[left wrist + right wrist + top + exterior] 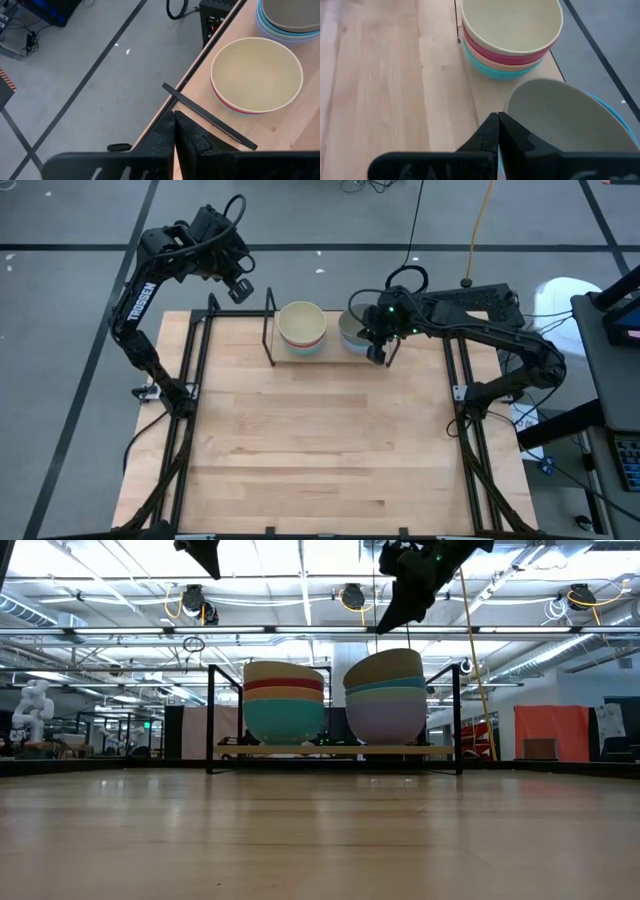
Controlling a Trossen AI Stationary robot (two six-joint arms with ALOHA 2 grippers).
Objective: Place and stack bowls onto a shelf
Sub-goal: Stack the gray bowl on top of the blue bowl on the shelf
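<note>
Two stacks of small round plastic bowls (330,695) fill the black-rod shelf (335,751); light, stiff, slick, best pinched at the rim. Right hand (376,355) and left hand (240,291) hover closed, empty.

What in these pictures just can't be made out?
- High view: the right end effector hangs over the right stack, hiding most of it.
- High view: the left stack's top cream bowl hides most of the bowls beneath.
- Low view: both arms are cut off by the top edge.
- Low view: the shelf is seen edge-on; its surface stays hidden.
</note>
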